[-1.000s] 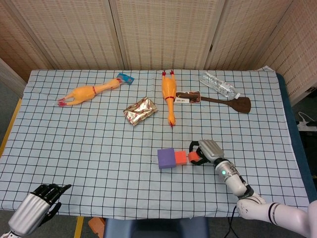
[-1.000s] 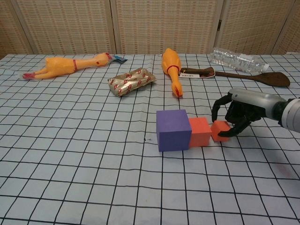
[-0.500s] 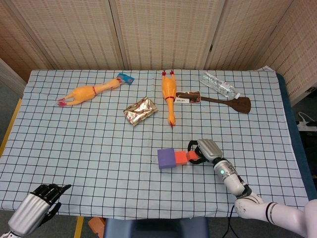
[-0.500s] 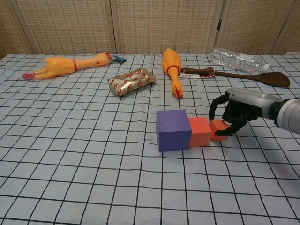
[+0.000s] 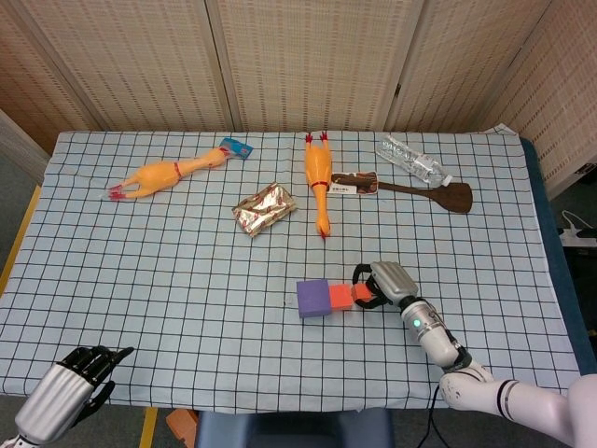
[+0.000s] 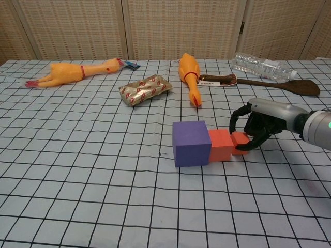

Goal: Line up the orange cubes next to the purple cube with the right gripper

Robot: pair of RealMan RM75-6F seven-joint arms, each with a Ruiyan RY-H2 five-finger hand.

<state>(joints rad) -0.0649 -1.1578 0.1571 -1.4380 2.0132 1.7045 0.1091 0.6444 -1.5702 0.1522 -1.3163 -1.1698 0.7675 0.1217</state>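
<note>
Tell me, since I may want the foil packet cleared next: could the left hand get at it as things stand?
Probably not easily. The left hand sits at the table's near left corner, while the foil packet lies far off toward the middle. Nothing lies between them; reach is the doubt.

Head view high above the near edge, looking steeply down over the whole checked surface (image 5: 140, 271), far off, chest view low and close, slanting down across it toward the back screens (image 6: 181, 28), both sharing the purple cube (image 5: 312, 298) and toys behind.
</note>
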